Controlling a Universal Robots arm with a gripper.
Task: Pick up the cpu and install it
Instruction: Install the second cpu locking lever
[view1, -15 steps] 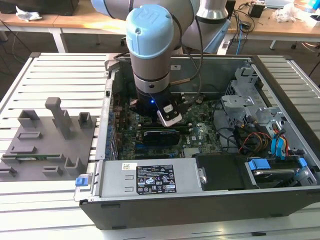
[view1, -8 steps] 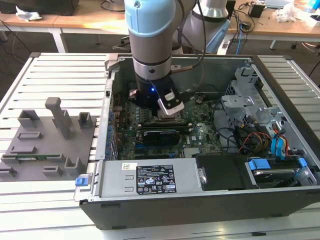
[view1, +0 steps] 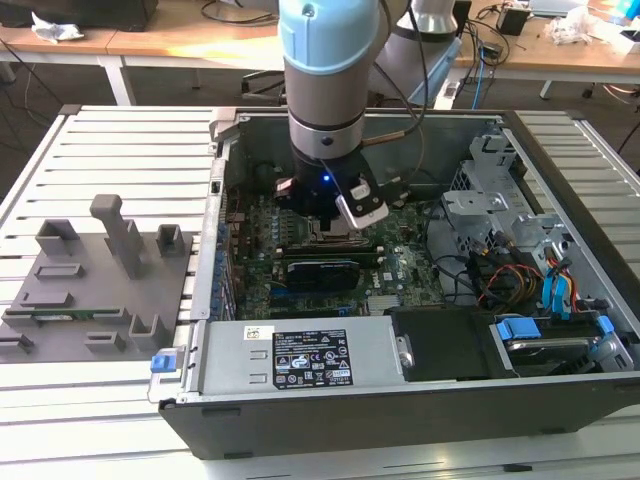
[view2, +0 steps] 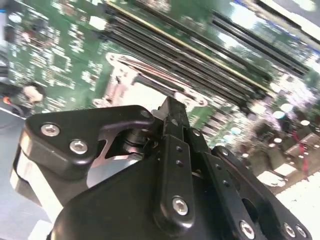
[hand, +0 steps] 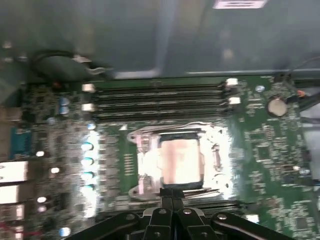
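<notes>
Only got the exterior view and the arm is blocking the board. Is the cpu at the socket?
Observer: Yes. In the first wrist view the cpu lies flat and square inside the socket frame, shiny top up.
Operator: Where's the gripper relative to it?
Observer: The gripper has its tip right at the cpu's edge. I can't tell whether it is touching.
Operator: Memory slots loaded?
Observer: Only one. In both wrist views the other long memory slots beside the socket are empty.
</notes>
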